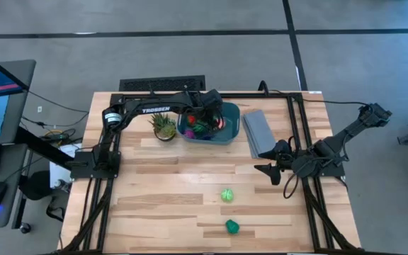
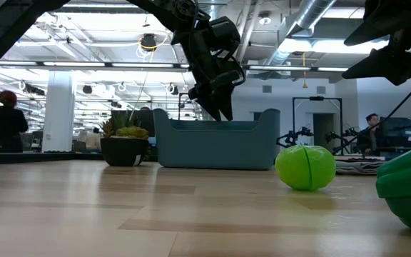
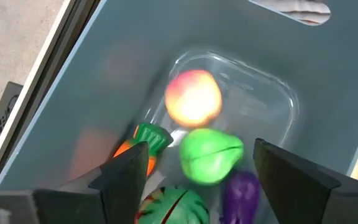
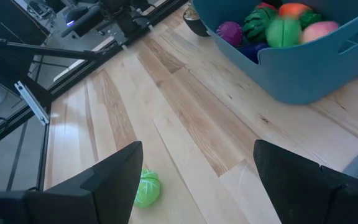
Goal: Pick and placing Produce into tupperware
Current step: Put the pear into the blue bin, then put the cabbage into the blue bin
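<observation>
The tub (image 1: 229, 134) sits at the table's (image 1: 161, 191) 12 o'clock. Inside lie a peach (image 3: 193, 98), green ball (image 3: 209, 155), carrot (image 3: 143, 143), eggplant (image 3: 239, 194) and watermelon (image 3: 171, 205). The left gripper (image 3: 194, 168) hangs over it, fingers apart, holding nothing. A plant (image 1: 164, 127) stands at the tub's 9 o'clock, a grey slab (image 1: 258, 132) at 3. Two green balls (image 1: 227, 195) (image 1: 231, 226) lie toward 6 o'clock. The right gripper (image 1: 266, 168) waits at 3 o'clock, fingers parted, empty.

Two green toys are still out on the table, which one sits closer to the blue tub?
The lighter green ball; it lies nearer the tub than the darker green piece, which sits toward the table's front edge.
</observation>
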Controlling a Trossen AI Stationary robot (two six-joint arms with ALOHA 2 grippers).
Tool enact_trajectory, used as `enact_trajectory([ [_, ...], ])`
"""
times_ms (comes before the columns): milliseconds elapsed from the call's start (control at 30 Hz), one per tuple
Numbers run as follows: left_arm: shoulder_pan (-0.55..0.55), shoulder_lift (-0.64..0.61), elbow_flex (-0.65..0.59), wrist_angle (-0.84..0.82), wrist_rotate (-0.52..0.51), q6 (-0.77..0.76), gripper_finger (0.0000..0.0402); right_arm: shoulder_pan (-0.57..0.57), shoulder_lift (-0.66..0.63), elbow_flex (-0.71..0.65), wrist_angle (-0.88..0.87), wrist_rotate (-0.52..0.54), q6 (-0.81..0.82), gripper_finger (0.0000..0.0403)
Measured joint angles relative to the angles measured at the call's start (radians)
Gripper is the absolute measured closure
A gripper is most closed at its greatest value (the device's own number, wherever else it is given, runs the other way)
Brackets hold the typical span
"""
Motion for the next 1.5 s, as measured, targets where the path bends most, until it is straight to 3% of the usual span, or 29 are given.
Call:
enact_trajectory([
  [433, 0.000, 0.000, 0.000, 0.024, 0.002, 0.024, 0.0106, 0.000, 0.000, 0.000, 0.000, 0.000, 0.005, 0.0074],
  [667, -0.001, -0.043, 0.000, -0.083, 0.109, 0.026, 0.0106, 0.007, 0.000, 0.000, 0.008, -0.002, 0.026, 0.0074],
  [767, -0.013, -0.074, -0.001, -0.130, 0.163, 0.023, 0.0106, 0.023, 0.000, 0.000, 0.008, -0.004, 0.026, 0.0074],
  [1167, -0.153, -0.280, 0.000, -0.186, 0.162, -0.007, 0.0106, 0.060, 0.000, 0.001, 0.052, -0.064, 0.057, 0.0074],
  [1300, -0.245, -0.336, 0.000, -0.242, 0.101, -0.053, 0.0106, 0.058, 0.013, 0.001, 0.050, -0.110, 0.059, 0.0074],
  [1500, -0.413, -0.391, 0.000, -0.359, -0.088, -0.175, 0.0106, 0.057, 0.014, 0.000, 0.053, -0.159, -0.004, 0.0074],
])
